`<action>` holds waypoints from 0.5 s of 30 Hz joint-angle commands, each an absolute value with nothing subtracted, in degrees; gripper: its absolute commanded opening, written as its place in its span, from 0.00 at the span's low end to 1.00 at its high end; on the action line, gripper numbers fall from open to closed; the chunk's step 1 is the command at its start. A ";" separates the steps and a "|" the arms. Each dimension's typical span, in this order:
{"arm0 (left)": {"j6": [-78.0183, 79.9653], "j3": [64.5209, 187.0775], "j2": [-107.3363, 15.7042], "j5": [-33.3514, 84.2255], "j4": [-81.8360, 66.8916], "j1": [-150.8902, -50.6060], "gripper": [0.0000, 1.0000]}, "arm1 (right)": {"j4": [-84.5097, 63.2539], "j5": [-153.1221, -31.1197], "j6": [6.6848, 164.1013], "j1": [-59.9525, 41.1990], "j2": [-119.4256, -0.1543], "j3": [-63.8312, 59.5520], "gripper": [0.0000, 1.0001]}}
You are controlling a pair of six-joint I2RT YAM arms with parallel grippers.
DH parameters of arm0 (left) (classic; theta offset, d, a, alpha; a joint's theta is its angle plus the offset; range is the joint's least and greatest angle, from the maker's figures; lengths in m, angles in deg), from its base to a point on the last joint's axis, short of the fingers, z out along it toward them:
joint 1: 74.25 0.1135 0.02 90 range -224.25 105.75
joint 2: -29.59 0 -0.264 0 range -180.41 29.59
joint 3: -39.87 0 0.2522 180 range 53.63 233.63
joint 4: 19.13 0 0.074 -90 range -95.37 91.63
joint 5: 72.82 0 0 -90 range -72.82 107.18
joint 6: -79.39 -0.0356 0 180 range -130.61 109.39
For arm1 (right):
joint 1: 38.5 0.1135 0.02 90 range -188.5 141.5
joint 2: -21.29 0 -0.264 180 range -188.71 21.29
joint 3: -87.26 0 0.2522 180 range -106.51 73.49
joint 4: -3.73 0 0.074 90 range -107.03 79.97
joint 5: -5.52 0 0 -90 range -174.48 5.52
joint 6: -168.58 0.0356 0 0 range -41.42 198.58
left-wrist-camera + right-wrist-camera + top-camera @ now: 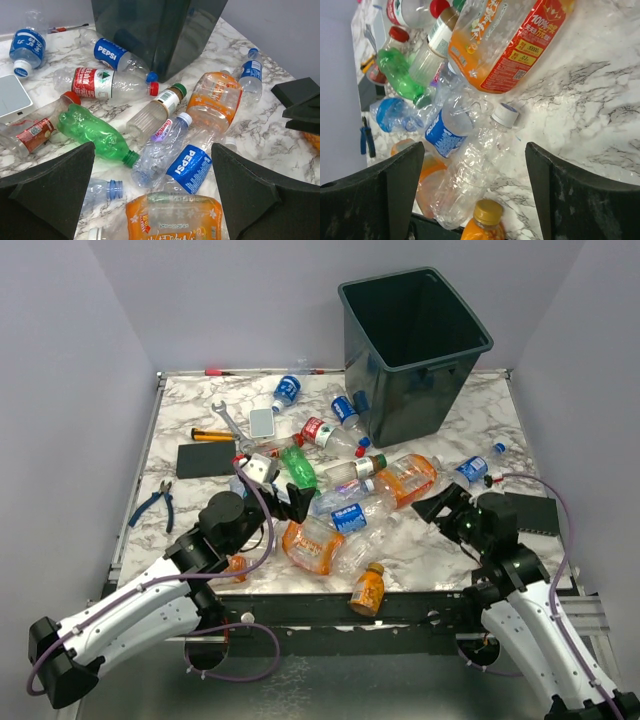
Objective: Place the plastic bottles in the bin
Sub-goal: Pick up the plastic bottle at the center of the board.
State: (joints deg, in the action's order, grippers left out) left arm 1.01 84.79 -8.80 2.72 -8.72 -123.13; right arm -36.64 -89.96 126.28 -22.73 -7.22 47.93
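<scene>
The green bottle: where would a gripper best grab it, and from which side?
I'd take the green bottle by its ribbed middle, from straight above, jaws across its width: it lies flat on its side, other bottles crowding its ends.

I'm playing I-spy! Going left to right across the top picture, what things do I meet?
Blue-handled metal pliers, flat black slab, green plastic bottle, large orange plastic bottle, small clear blue-labelled plastic bottle farthest right.

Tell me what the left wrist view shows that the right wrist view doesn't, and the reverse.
Left wrist only: the bin, standing behind the pile. Right wrist only: the blue-handled pliers at the left edge. Both: the green bottle and the big orange bottle, lying among clear bottles on the marble table.
</scene>
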 commanded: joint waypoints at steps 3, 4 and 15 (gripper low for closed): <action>2.29 85.56 -11.19 3.05 -7.65 -123.39 0.99 | -36.00 -71.43 134.20 -22.80 -11.76 44.96 0.87; 2.15 85.09 -10.82 2.87 -7.65 -123.38 0.99 | -37.09 -67.97 134.43 -22.91 -14.49 43.01 0.88; 4.80 83.51 -4.51 3.76 -8.71 -123.38 0.99 | -27.90 -67.73 133.64 -44.30 -37.74 36.54 0.88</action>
State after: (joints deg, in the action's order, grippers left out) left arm 3.50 84.22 -5.74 2.78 -8.18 -123.13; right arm -32.64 -68.51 133.10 -37.68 -32.53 38.21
